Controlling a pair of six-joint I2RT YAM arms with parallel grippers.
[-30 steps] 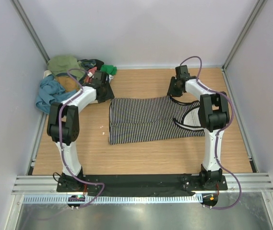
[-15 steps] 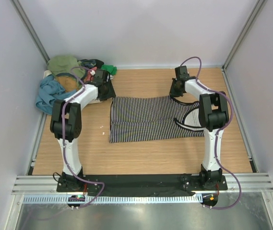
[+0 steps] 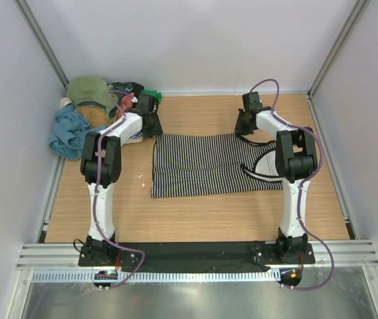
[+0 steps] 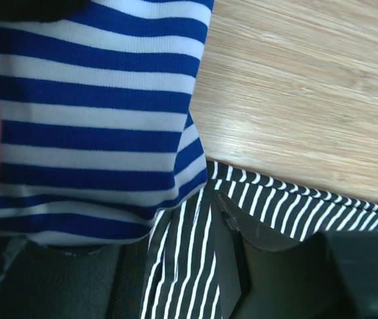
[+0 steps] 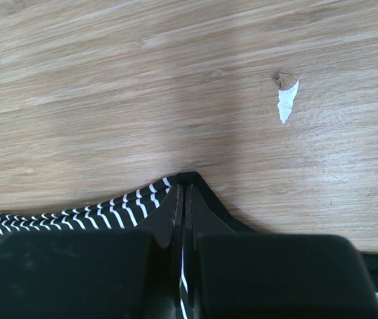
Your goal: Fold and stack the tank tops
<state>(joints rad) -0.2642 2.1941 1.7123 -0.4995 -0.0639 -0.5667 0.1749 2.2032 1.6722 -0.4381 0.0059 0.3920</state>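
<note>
Wooden table (image 3: 202, 212) bore the striped tank top (image 3: 202, 165) spread flat mid-table. The right gripper (image 5: 183, 191) was pinched closed on its far strap edge. The left gripper (image 3: 151, 123) sat at its far-left corner, grip unclear.

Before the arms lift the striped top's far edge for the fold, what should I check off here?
1. Far right corner of top held by right gripper: ok, jaws shut on the black trim.
2. Far left corner held by left gripper: not ok, jaws open over the cloth.
3. Top spread flat: ok.
4. Left jaws free of the blue-striped cloth: cannot tell, it lies right at that corner.
</note>
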